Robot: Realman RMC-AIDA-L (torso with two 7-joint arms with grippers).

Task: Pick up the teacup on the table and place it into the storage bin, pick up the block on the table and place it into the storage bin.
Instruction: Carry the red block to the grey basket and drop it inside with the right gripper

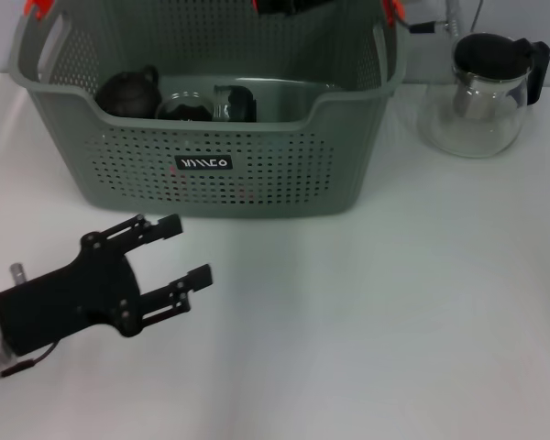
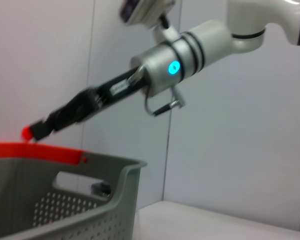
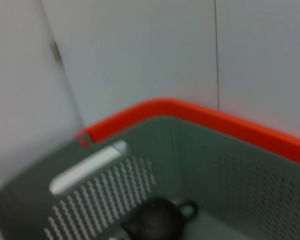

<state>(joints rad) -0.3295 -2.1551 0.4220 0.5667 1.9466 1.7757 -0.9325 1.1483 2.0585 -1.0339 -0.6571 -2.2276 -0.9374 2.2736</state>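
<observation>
Hovering open and empty, the left pincer [image 1: 181,249] faces the grey-green perforated plastic storage bin [image 1: 257,174]; the right pincer's grip state cannot be told.

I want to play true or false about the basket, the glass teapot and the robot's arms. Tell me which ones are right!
1. The left end effector is open and holds nothing. True.
2. The glass teapot sits inside the basket. False: it stands on the table, beside the basket.
3. A dark teapot lies in the basket. True.
4. The basket is tipped on its side. False: it stands upright.
5. The right end effector rests on the table. False: it is above the basket's rim.
</observation>
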